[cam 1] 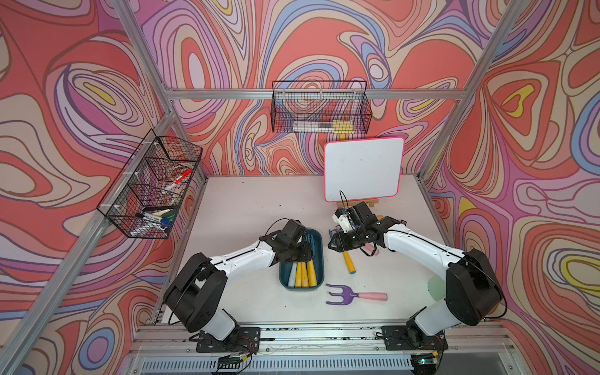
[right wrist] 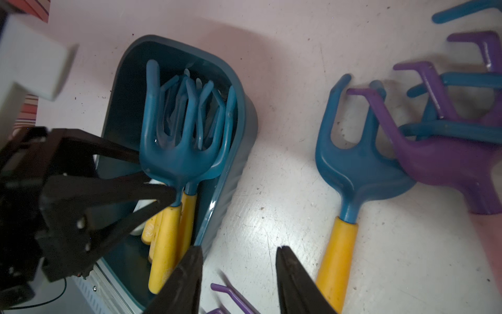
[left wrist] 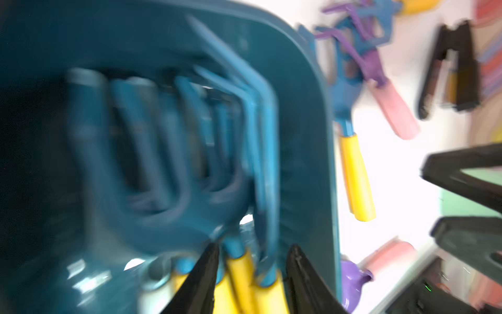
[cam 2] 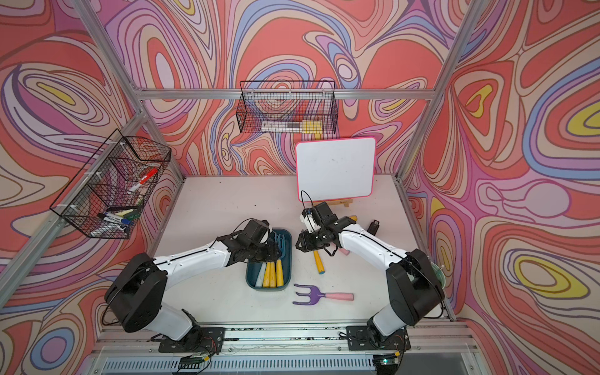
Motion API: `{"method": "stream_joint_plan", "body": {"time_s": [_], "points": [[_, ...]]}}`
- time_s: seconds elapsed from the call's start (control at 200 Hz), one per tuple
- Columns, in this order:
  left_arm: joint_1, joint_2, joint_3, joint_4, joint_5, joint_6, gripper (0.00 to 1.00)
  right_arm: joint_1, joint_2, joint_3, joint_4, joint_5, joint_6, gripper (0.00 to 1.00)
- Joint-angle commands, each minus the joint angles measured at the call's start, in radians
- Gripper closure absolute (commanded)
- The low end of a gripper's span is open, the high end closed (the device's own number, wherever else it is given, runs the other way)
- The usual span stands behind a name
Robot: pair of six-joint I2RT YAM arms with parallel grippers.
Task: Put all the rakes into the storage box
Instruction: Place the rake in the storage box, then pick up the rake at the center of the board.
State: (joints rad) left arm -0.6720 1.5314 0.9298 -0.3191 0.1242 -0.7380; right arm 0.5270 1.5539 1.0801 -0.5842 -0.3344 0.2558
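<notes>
The left claw (left wrist: 254,246) is hanging with jaws apart over the ribbed, round-cornered teal plastic storage box (right wrist: 241,141), straddling smooth yellow handles (left wrist: 240,274). Beneath it, the blue rake (right wrist: 173,160) is lying inside the box atop other rakes (right wrist: 206,114) with curved tines. The right claw (right wrist: 239,248) is gaping above the scuffed white worktop (right wrist: 285,204). Just beside that claw, another blue rake (right wrist: 350,168) is lying flat.

Centre of table (cam 1: 243,201): storage box (cam 1: 321,263), long axis front to back. Inside: rakes (cam 1: 305,274), side by side, heads rearward. Just right of box: loose rake (cam 1: 348,261), head apparently among other tools (right wrist: 448,157). Front right of box: pronged tool (cam 1: 350,295). Rear right: whiteboard (cam 1: 363,168), upright.
</notes>
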Motion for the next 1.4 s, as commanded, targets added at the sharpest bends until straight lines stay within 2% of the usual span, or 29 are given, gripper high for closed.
{"method": "stream_joint_plan", "body": {"time_s": [0.0, 0.105, 0.24, 0.511, 0.711, 0.811, 1.017, 1.122, 1.392], "points": [[-0.001, -0.041, 0.105, -0.266, -0.277, -0.024, 0.57, 0.004, 0.007, -0.015, -0.009, 0.062, 0.015, 0.52], [-0.001, -0.038, 0.141, -0.272, -0.285, 0.012, 0.57, 0.000, 0.032, -0.011, -0.034, 0.124, 0.032, 0.49], [-0.002, -0.016, 0.168, -0.251, -0.240, 0.025, 0.58, -0.018, 0.067, -0.009, -0.068, 0.183, 0.060, 0.49], [-0.015, 0.003, 0.169, -0.176, -0.181, 0.031, 0.58, -0.056, 0.101, -0.037, -0.076, 0.193, 0.076, 0.49], [-0.017, 0.012, 0.168, -0.159, -0.165, 0.031, 0.58, -0.058, 0.179, -0.055, -0.081, 0.128, 0.044, 0.52], [-0.016, 0.015, 0.176, -0.161, -0.167, 0.035, 0.58, -0.058, 0.211, -0.055, -0.086, 0.117, 0.038, 0.59], [-0.017, 0.021, 0.189, -0.154, -0.149, 0.050, 0.57, -0.058, 0.225, -0.060, -0.080, 0.113, 0.036, 1.00], [-0.017, 0.029, 0.200, -0.138, -0.125, 0.061, 0.55, -0.058, 0.162, -0.055, -0.081, 0.095, 0.037, 1.00], [-0.017, 0.050, 0.227, -0.095, -0.053, 0.081, 0.55, -0.079, 0.019, 0.007, -0.078, -0.065, 0.028, 1.00]]}}
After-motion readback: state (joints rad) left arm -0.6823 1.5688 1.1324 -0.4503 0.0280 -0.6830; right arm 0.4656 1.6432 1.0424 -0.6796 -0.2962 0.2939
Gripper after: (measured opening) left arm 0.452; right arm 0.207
